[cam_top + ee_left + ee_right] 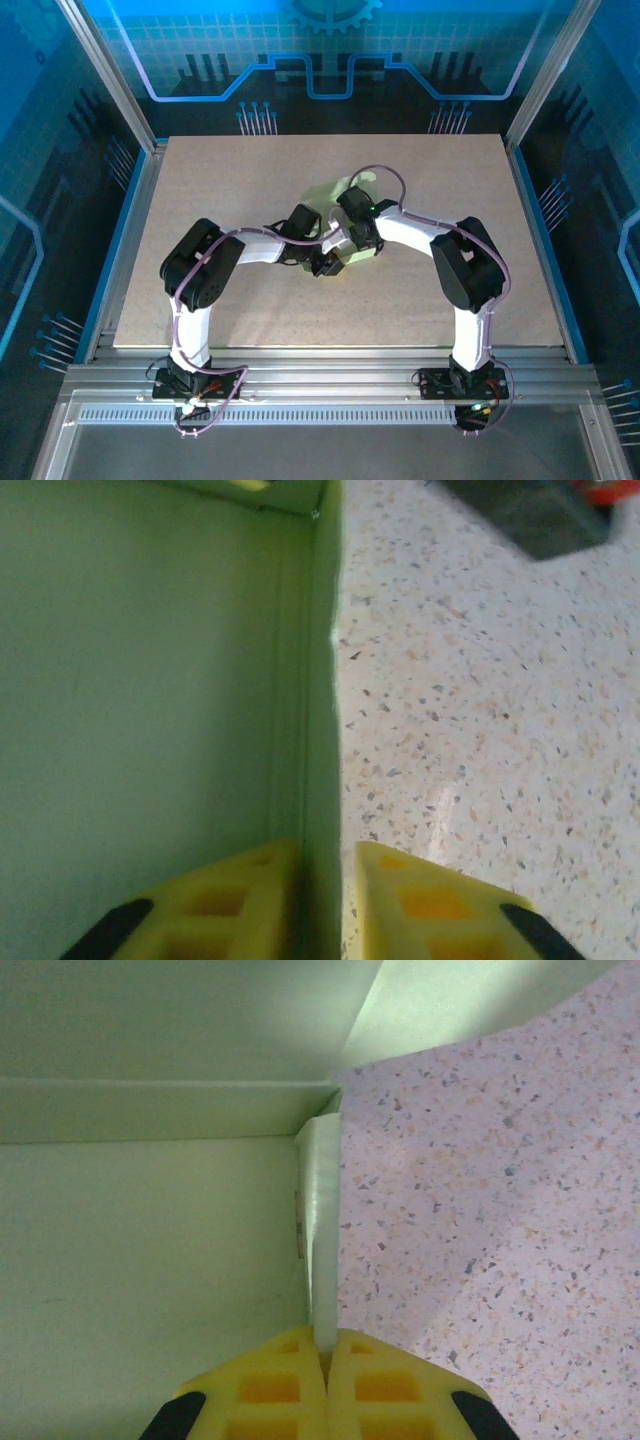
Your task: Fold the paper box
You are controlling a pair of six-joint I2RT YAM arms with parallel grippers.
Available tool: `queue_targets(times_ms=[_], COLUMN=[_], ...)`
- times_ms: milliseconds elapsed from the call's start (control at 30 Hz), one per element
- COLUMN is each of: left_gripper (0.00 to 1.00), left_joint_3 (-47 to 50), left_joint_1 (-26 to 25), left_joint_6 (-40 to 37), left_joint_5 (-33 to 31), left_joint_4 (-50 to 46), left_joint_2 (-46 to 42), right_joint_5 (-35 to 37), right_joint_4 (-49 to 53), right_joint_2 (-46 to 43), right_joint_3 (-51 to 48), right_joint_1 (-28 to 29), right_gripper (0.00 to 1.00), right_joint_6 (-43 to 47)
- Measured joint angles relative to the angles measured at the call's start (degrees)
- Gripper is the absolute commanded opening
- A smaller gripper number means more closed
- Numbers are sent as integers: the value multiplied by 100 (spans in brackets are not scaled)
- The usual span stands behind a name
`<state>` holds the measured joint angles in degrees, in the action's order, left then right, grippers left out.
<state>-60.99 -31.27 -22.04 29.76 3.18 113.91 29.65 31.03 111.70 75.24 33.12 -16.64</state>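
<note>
– What have the tools got hold of?
– Only the right one is clenched on the paper box [150,680]. The left tool [325,910] has an upright wall of the card loose between its yellow fingers [240,905]. The right tool [325,1365] pinches a folded edge.
– Anything printed on it?
– Plain pale lime-green on every face I can see. From either tool the card spreads to the left and ahead, with bare counter [480,730] to the right.
– What's the counter like?
– Pale, speckled with pinkish flecks. There's one box on it, and two arms [200,270] whose two tools meet mid-counter, right at the card.
– And behind?
– Aluminium frame posts [110,80], then blue panels [200,40] drawn with circuit lines and a gear [335,12].
</note>
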Motion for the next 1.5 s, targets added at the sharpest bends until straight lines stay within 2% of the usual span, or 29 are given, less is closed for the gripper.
queue_targets(times_ms=[33, 333, 533, 633, 833, 967, 1233, 1500], left_gripper=[44, 87, 99, 99, 99, 99, 99, 99], left_joint_3=[72, 931, 2223, 2935, 3604, 3775, 3740, 3145], left_joint_1=[0, 24, 190, 297, 675, 1027, 1513, 1886], left_joint_6=[35, 535, 1128, 1493, 2221, 2758, 3748, 4295], left_joint_5=[17, 164, 164, 162, -92, -457, -1292, -1547], left_joint_4=[101, 883, 1661, 2218, 2780, 2837, 2269, 1869], left_joint_2=[-33, -584, -1692, -2546, -3915, -4354, -4419, -3921], right_joint_5=[22, 85, 245, 592, 1576, 1683, 743, -765], right_joint_4=[-44, -127, -37, 173, 693, 686, 46, -761], right_joint_2=[-15, -48, 26, 216, 704, 695, 2, -739], right_joint_3=[-33, -98, -15, 197, 629, 579, -138, -933], right_joint_1=[0, -2, 0, 85, 450, 485, 168, -400], right_gripper=[0, 0, 0, 0, 0, 0, 0, 0], right_joint_6=[-46, -181, -212, -306, -507, -610, -597, -452])
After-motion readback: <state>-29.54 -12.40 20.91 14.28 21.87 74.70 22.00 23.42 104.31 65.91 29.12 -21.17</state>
